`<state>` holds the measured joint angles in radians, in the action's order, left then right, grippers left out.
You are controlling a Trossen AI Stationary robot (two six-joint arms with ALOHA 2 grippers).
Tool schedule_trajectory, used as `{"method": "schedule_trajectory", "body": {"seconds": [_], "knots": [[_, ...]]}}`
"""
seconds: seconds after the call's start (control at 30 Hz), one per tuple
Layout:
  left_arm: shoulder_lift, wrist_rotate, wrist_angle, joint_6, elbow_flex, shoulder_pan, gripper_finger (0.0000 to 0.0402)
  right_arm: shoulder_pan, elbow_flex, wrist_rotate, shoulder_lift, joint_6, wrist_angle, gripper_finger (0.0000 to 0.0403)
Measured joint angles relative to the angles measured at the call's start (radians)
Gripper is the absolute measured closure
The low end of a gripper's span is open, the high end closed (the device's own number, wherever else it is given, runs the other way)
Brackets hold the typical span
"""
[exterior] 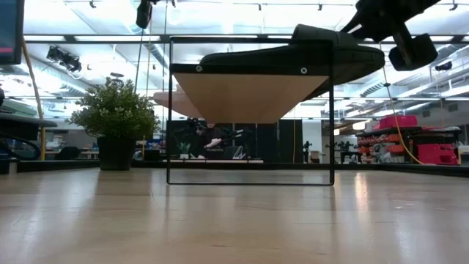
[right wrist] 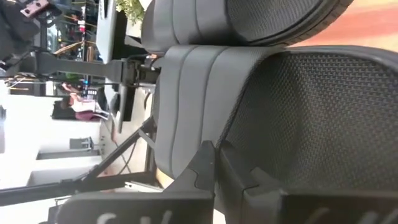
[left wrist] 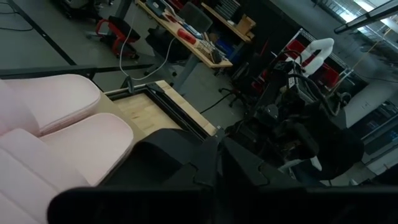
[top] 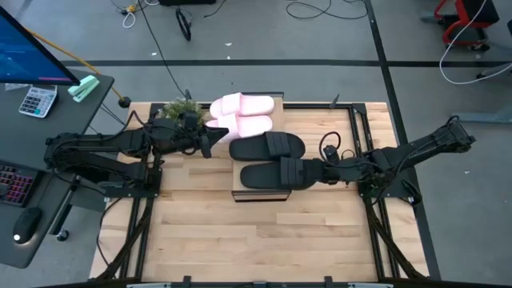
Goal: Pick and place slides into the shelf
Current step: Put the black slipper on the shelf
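From above, all four slides were already up on the shelf (top: 237, 194), which sat mid-bench (top: 264, 240): the pink pair (top: 242, 115) at the far end, the black pair (top: 270, 160) at the near end, every one with its long axis running left-right across the plank. The right hand (top: 308, 174) was at the right-hand end of the nearer black slide (top: 268, 175), touching it, so that arm was clearly the one on the job; that slide stretched away to the left of it. The left hand (top: 210, 141) sat just beside the pink pair's left end, near a small plant (top: 180, 110). Low view: a black slide (exterior: 293, 55) lay flat on the plank top (exterior: 242, 95), high end toward the right arm, with the shelf frame (exterior: 170, 110) standing square. Left wrist view: pink slides (left wrist: 56, 130) lay just ahead of that hand, and its fingers (left wrist: 249, 171) looked pressed together with nothing between them. Right wrist view: black mesh footbed (right wrist: 323, 118) filled the frame; the fingers (right wrist: 230, 168) looked close together at the strap's edge, but I honestly couldn't tell whether they were pinching it. My guess is placing was basically done, only letting go left.
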<state>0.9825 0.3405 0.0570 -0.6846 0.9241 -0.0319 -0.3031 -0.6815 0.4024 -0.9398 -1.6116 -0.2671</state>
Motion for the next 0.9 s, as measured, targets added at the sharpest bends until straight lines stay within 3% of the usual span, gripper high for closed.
{"method": "schedule_trajectory", "body": {"seconds": [0.9], "knots": [[0.080, -0.031, -0.040, -0.029, -0.001, 0.000, 0.0364, 0.050, 0.002, -0.034, -0.038, 0.114, 0.120, 0.0398]]}}
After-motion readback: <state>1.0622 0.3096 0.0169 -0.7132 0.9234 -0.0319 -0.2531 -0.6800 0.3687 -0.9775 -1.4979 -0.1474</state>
